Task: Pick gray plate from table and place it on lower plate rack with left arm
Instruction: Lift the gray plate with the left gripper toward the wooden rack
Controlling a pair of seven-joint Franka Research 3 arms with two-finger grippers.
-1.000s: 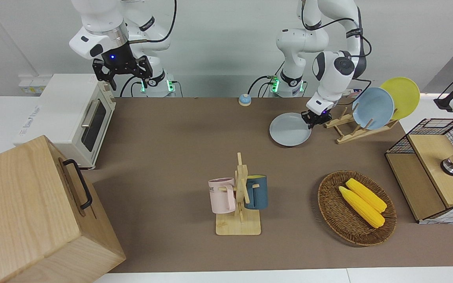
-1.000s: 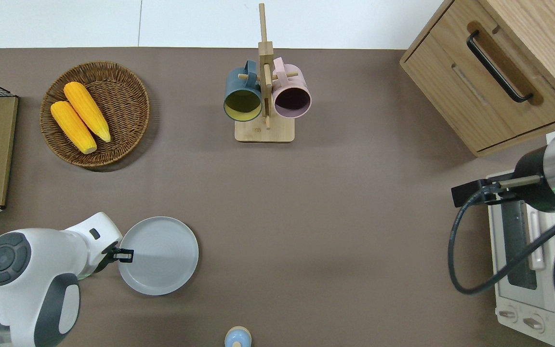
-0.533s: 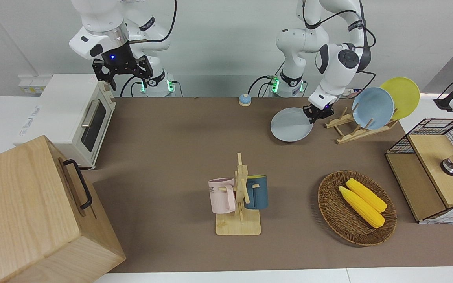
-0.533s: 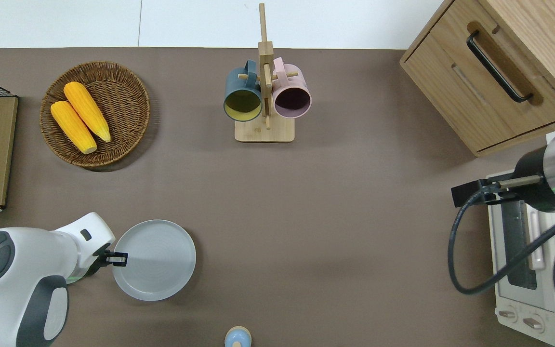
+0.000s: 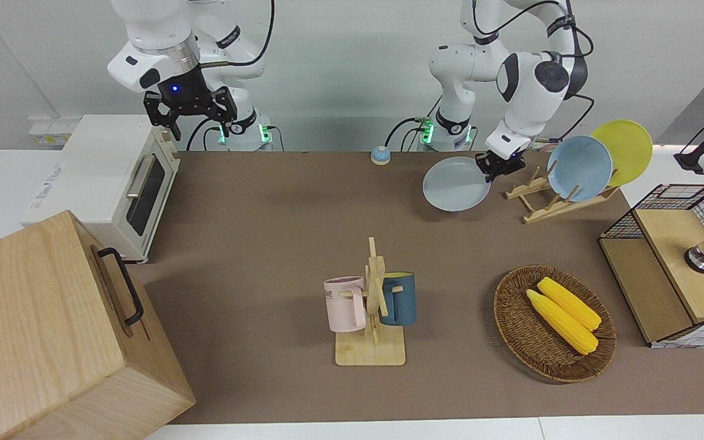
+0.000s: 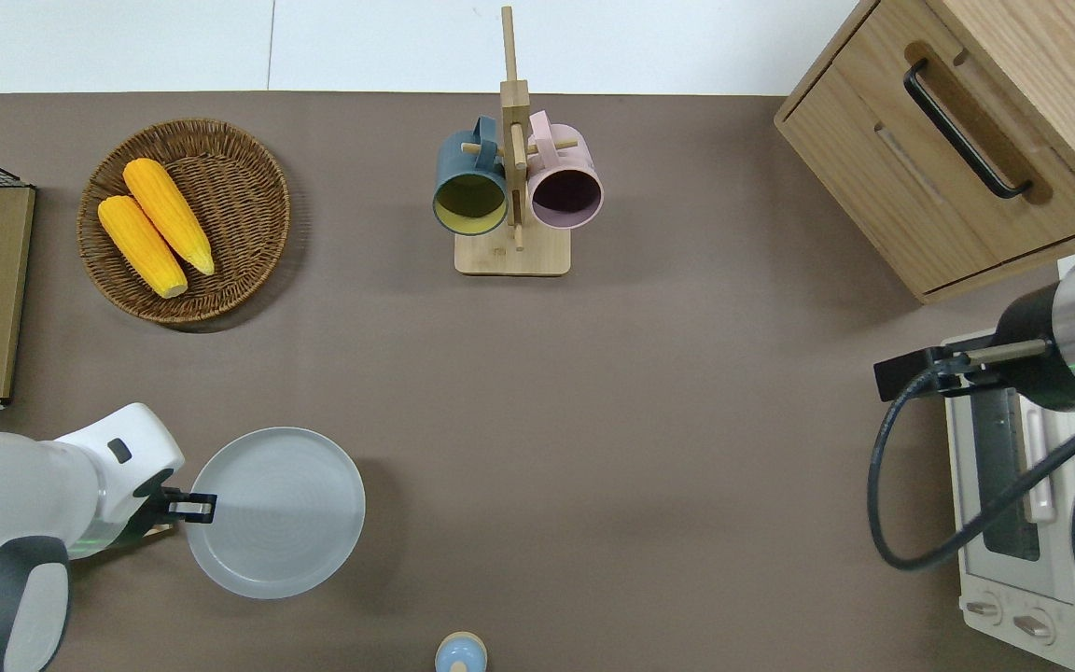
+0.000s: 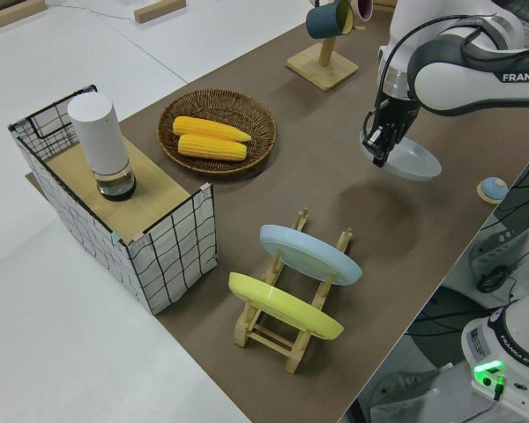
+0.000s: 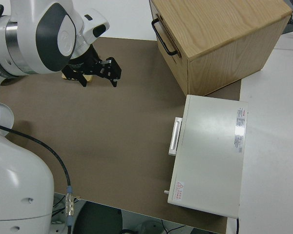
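Overhead: left pincer (image 6: 190, 507) grips round, smooth gray plate (image 6: 276, 512).

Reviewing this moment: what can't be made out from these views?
- Rack: overhead view shows almost none of it; the left arm covers it.
- Left pincer grip on the gray plate: the contact is too small to see in the front view.
- Oven: cut by the overhead edge, partly under the parked right arm.

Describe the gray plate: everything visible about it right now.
The gray plate is round, pale gray, smooth, with a shallow raised rim and nothing on it. The left gripper is shut on its rim at the edge toward the left arm's end of the table. It is lifted clear of the brown table, roughly level with a slight tilt, casting a shadow below. It is beside the lower plate rack.
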